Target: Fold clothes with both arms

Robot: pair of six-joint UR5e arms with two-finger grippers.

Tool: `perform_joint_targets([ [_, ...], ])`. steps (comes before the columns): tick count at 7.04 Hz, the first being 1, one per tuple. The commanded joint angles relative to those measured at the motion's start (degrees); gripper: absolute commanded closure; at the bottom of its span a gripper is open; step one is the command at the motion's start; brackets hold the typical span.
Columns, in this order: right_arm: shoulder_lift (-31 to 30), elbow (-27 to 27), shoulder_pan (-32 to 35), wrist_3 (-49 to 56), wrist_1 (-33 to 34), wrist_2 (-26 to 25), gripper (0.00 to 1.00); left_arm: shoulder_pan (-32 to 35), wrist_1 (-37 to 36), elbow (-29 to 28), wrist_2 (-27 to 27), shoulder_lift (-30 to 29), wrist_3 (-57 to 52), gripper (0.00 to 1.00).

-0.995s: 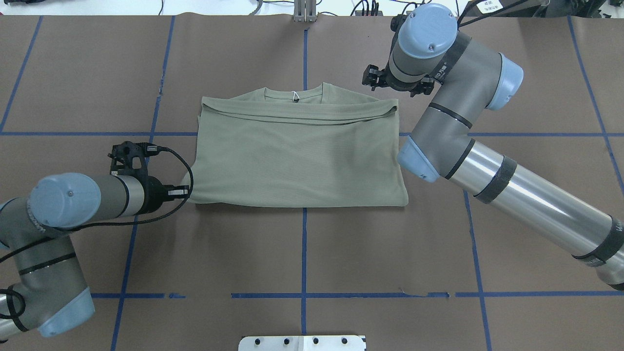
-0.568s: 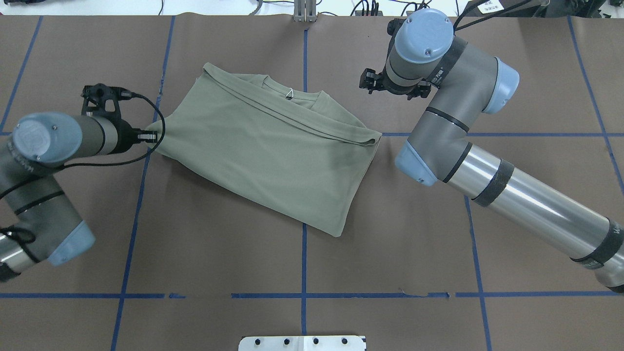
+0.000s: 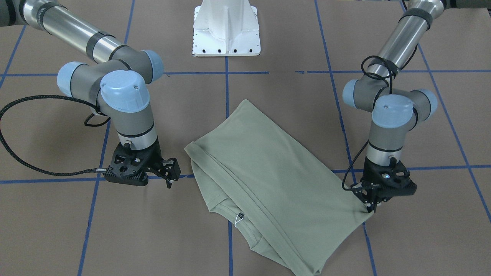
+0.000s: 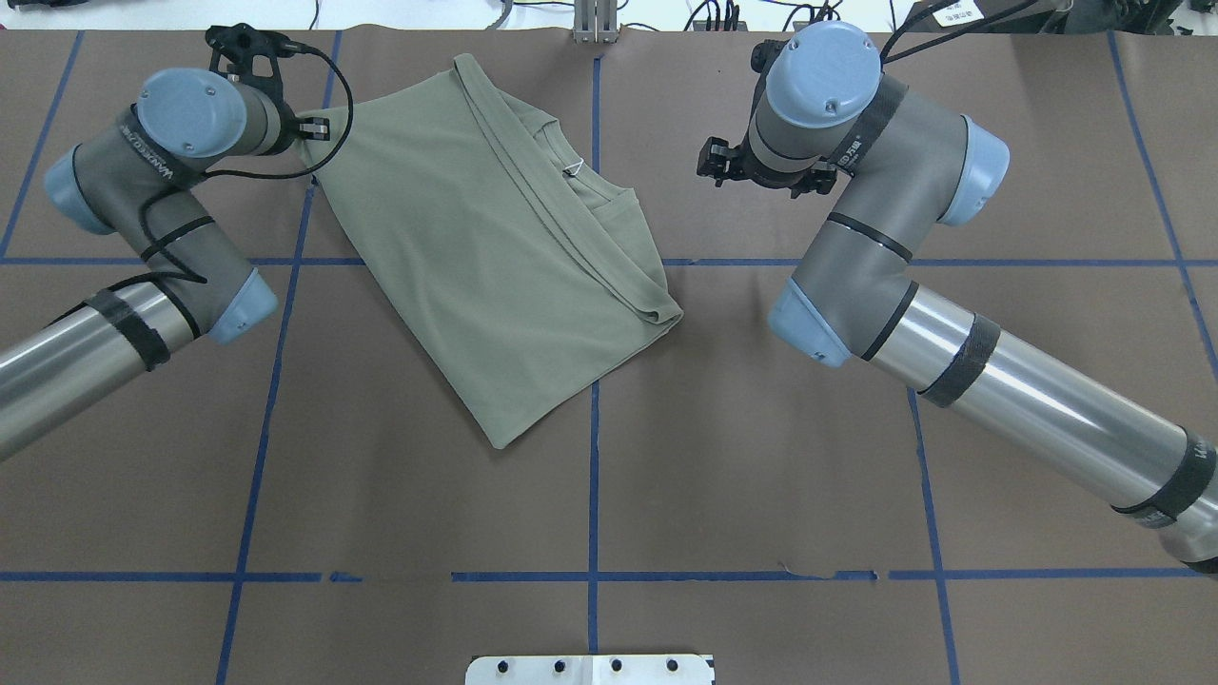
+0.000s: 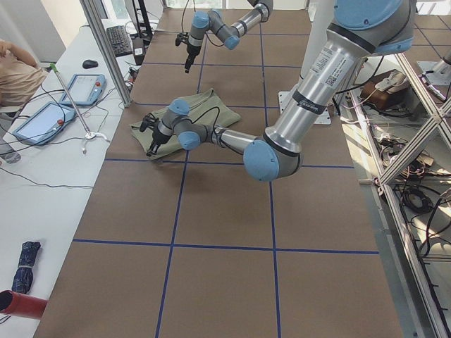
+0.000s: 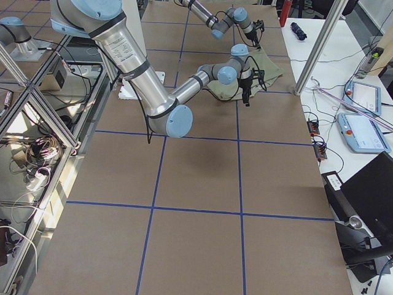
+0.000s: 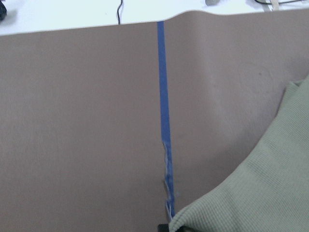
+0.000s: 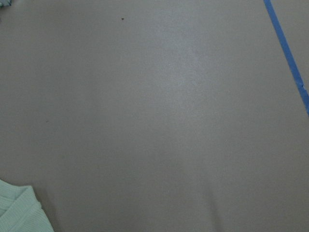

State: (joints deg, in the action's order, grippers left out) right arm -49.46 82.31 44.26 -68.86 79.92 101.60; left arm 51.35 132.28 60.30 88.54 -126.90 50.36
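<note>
The brown-covered table [image 4: 761,476], marked into squares by blue tape [image 4: 593,495], fills every view. Over it, the right arm [image 4: 999,390] reaches in from the near right corner of the overhead view and bends back toward the far middle. The left arm [image 4: 124,181] comes in from the left edge and turns up toward the far left corner. Between them lies the pale green shirt [image 4: 476,257], folded into a rough rectangle and flat on the far half of the table. It sits skewed to the tape grid, mostly left of the centre line. One corner points back toward the robot and lies left of the centre tape, and the ribbed collar faces the far right. A doubled band of cloth runs slantwise across the shirt just below the collar. The white pedestal base [image 3: 226,30] stands at the robot's edge of the table, well apart from the cloth. The left gripper [image 4: 312,128] is pinched closed on the shirt's far left corner, low at the table surface. The right gripper [image 3: 170,177] hangs just above bare table near the shirt's other side, apart from the cloth, its fingers seemingly parted around nothing. A neck label [image 3: 239,216] with a white string loop [image 4: 574,168] sits inside the collar.
</note>
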Motion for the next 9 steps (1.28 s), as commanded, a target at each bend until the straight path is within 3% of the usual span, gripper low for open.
perform_joint_targets([
  [1,0.6,0.0,-0.4,-0.8,-2.0,0.0,0.0,1.5,5.4,-5.3,-0.5,-2.1,-4.2,0.1],
  [2,1.0,-0.5,-2.3,-0.7,-5.4,-0.5,0.0,1.7,9.0,-1.1,0.8,-0.1,-4.1,0.0],
  [3,2.0,-0.7,-4.2,-5.4,-8.0,-3.7,0.0,1.9,9.3,3.8,8.9,2.4,-3.4,0.0],
  [4,4.9,-3.4,-6.0,-8.2,-8.2,-5.3,0.03,2.0,9.4,8.6,11.6,5.3,-3.3,0.0],
  [5,7.6,-6.9,-7.4,-9.6,-8.3,-6.5,0.14,2.0,9.4,12.0,12.0,7.3,-2.8,0.0],
  [6,8.5,-9.2,-8.0,-14.3,-8.2,-6.5,0.24,1.7,9.5,12.2,12.1,7.4,0.1,0.0],
  [9,7.5,-9.7,-9.7,-15.6,-7.8,-5.9,0.26,1.1,9.6,11.9,12.1,7.4,0.7,0.0],
])
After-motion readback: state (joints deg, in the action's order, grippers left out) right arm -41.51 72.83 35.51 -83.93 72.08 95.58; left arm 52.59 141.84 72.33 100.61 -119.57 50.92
